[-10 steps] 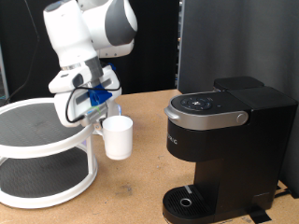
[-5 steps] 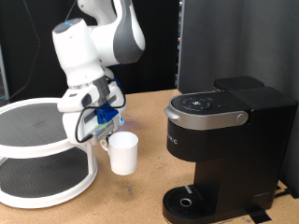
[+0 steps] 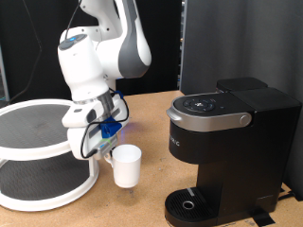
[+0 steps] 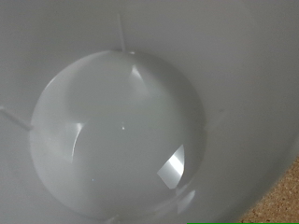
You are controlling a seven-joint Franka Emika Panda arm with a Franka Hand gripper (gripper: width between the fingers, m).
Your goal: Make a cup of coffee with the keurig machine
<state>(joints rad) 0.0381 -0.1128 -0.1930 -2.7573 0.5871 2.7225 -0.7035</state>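
Observation:
The white cup [image 3: 126, 166] hangs just above the wooden table, to the exterior view's left of the keurig machine [image 3: 230, 142]. My gripper [image 3: 107, 148] is at the cup's handle side and carries it, shut on it; the fingertips are hidden behind the cup and the hand. In the wrist view the cup's empty white inside [image 4: 121, 131] fills the frame. The keurig machine is black with a silver-grey top ring [image 3: 210, 113], its lid down, and a round drip tray [image 3: 192, 204] at its base with nothing on it.
A white two-tier round rack [image 3: 38, 156] stands at the exterior view's left, close beside the arm and cup. A dark panel [image 3: 237, 43] stands behind the machine. Bare wooden table [image 3: 142, 203] lies between rack and machine.
The arm has carried the cup down and towards the exterior view's right and bottom, away from the rack's upper tier and closer to the machine's base.

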